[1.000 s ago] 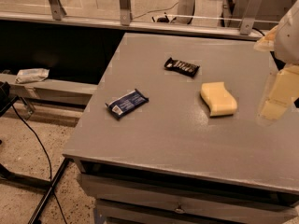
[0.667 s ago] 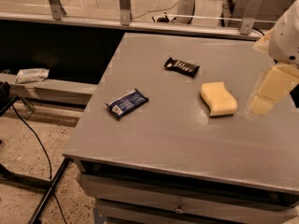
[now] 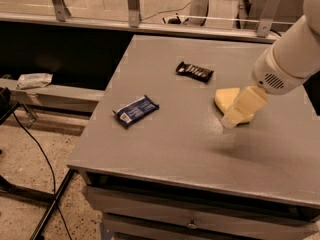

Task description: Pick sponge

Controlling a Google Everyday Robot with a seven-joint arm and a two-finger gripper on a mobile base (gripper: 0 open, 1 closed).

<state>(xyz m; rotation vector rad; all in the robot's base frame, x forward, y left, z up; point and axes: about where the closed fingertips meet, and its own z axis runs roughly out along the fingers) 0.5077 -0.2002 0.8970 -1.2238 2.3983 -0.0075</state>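
The sponge (image 3: 224, 97), a pale yellow foam block, lies on the grey table (image 3: 170, 149) right of its middle. My gripper (image 3: 232, 120), pale yellow on a white arm (image 3: 290, 54), reaches in from the upper right. It hangs over the sponge's right and front part and hides most of that part. Only the sponge's back left part and front right corner show. I cannot tell whether the gripper touches the sponge.
A blue packet (image 3: 135, 110) lies at the table's left side. A black packet (image 3: 194, 71) lies behind the sponge, toward the far edge. A low bench with a white wrapper (image 3: 33, 79) stands left of the table. Cables run over the floor at the lower left.
My arm has moved left and down from the table's right edge. The gripper now overlaps the sponge. The sponge and both packets have not moved.
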